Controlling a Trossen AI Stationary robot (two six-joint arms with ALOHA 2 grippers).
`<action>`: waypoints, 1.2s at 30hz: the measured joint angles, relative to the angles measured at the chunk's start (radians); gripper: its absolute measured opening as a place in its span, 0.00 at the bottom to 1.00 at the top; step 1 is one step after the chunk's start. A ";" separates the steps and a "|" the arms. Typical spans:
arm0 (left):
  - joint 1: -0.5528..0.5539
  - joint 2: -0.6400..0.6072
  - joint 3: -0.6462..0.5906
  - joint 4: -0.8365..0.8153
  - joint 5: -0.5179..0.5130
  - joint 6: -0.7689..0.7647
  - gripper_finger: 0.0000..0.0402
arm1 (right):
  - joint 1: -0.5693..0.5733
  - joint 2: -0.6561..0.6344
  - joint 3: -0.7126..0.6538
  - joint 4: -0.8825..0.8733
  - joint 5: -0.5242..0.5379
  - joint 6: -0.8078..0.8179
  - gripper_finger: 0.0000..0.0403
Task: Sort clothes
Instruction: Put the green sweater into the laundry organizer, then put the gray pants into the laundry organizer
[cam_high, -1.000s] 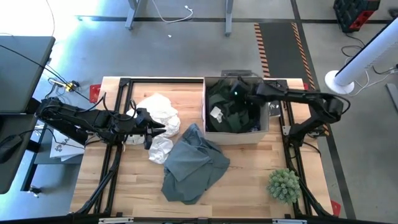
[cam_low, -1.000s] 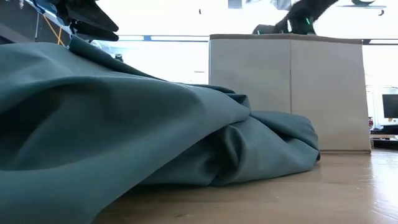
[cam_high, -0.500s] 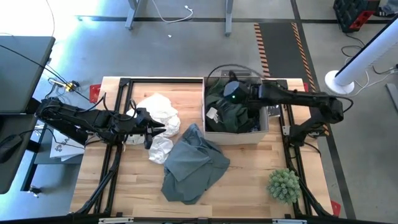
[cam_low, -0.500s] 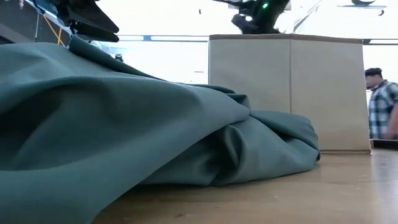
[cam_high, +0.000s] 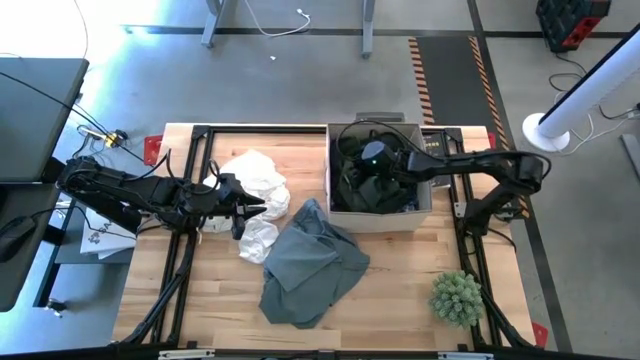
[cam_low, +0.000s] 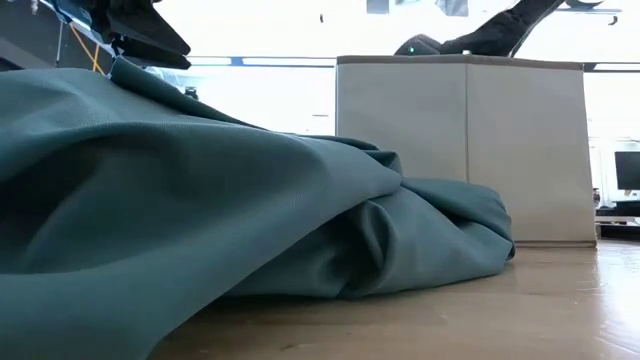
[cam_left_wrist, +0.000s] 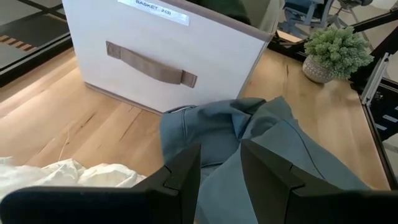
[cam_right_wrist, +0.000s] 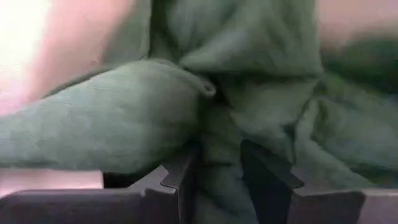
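**Desk:** Item one, the left arm. Where did you have it?

**Operator:** I logged the left gripper (cam_high: 262, 207) left of centre in the high view, well above the table (cam_high: 400, 290), at the edge of the white garment (cam_high: 255, 180). Its fingers (cam_left_wrist: 180, 177) stood slightly apart with nothing between them. Past them, in the left wrist view, I saw the grey-green garment (cam_left_wrist: 249, 143) and a fold of the white one at lower left.

**Desk:** Item two, the right arm.

**Operator:** The right gripper (cam_high: 368, 160) was reaching into the fabric box (cam_high: 425, 215), upper centre-right of the high view. In its wrist view the fingers (cam_right_wrist: 186, 180) were a little apart and pushed into dark green cloth (cam_right_wrist: 249, 93); I could not tell whether they were pinching it.

**Desk:** Item three, the clothes.

**Operator:** White garment bunched in the upper left part of the table. Grey-green garment (cam_high: 310, 262) crumpled at centre, just in front of the box and touching the white one's lower edge; it filled the left of the low view. Dark garments (cam_high: 385, 190) heaped inside the box.

**Desk:** Anything else?

**Operator:** A small potted plant (cam_high: 457, 297) at the lower right of the table, well apart from the clothes.
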 joint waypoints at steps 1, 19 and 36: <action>0.000 0.000 0.000 -0.001 0.000 0.000 0.28 | 0.006 -0.019 0.018 -0.009 0.030 -0.031 0.30; -0.026 0.000 0.000 -0.039 -0.045 -0.034 0.28 | 0.596 -0.187 0.252 0.341 -0.233 -0.465 0.30; -0.026 0.000 0.000 -0.036 -0.060 -0.016 0.28 | 0.613 0.423 0.668 -0.150 -0.378 -0.522 0.65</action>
